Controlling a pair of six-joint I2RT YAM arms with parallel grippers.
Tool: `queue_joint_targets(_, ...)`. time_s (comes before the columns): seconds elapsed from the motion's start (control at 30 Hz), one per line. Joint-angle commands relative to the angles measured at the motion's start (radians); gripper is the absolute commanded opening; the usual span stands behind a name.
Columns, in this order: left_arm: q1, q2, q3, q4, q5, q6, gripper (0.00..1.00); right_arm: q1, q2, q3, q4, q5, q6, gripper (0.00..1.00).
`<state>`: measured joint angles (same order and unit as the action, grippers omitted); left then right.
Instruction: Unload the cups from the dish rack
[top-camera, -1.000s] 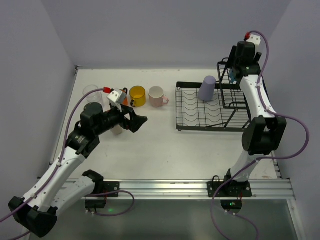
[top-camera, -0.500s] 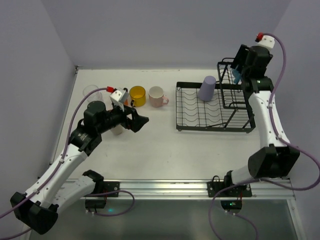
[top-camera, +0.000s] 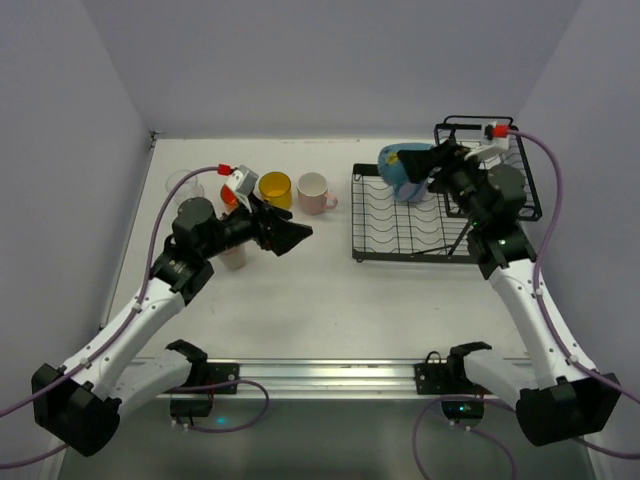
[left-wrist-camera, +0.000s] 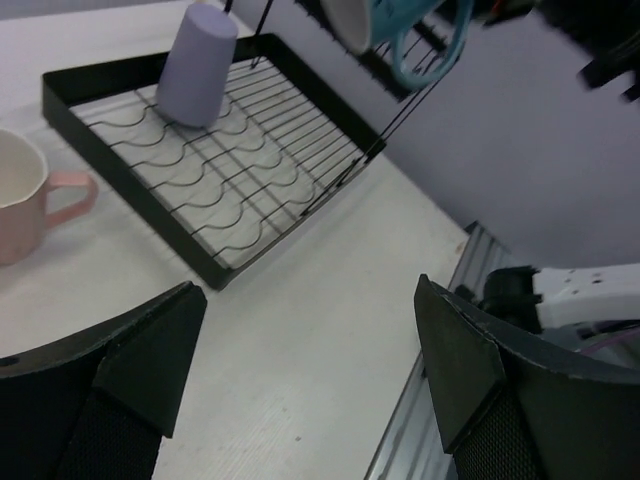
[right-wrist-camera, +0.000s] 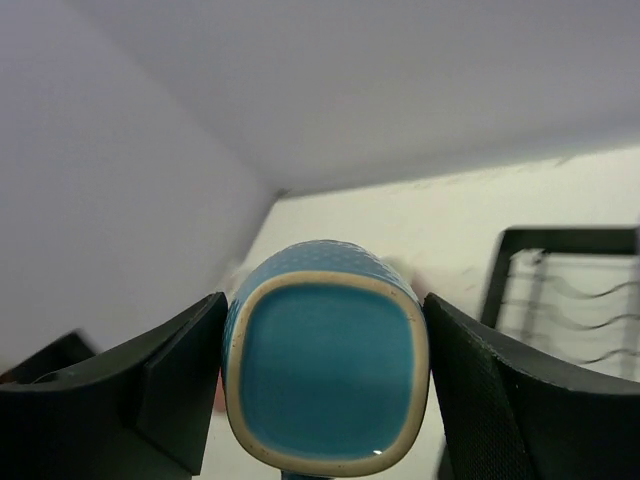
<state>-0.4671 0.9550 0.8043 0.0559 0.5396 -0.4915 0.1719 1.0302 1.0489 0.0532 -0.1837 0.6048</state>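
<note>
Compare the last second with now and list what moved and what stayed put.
The right pincer came out of the dish rack's raised basket and swung left, shut on the blue mug, now held above the tray section. The left pincer edged slightly right, open and empty. The lavender tumbler, yellow mug and pale pink mug stayed where they were.

Now up out of raised basket (top-camera: 528, 176), blue mug (top-camera: 398, 170) clamped sideways between right gripper (top-camera: 420, 165) fingers, carried leftward over flat tray (top-camera: 385, 225), now covering lavender tumbler (left-wrist-camera: 197, 66) from above, left gripper (top-camera: 290, 237) reached slightly further forward and rightward than before.
</note>
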Motion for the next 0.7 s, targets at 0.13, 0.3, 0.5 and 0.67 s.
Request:
queue_joint_targets(0.13, -0.021, 0.112, -0.053, 0.449, 0.131, -0.327, 0.82, 0.144, 0.044, -0.190, 0.553, -0.375, 0.406, 0.30)
queue_joint_targets(0.3, -0.054, 0.192, -0.048, 0.496, 0.109, -0.360, 0.75, 0.182, 0.094, -0.253, 0.669, -0.399, 0.475, 0.30)
queue_joint_targets(0.5, -0.076, 0.240, -0.039, 0.585, 0.099, -0.397, 0.58, 0.242, 0.202, -0.297, 0.806, -0.435, 0.558, 0.30)
queue_joint_targets(0.67, -0.091, 0.235, -0.031, 0.588, 0.074, -0.377, 0.43, 0.273, 0.234, -0.322, 0.844, -0.433, 0.569, 0.31)
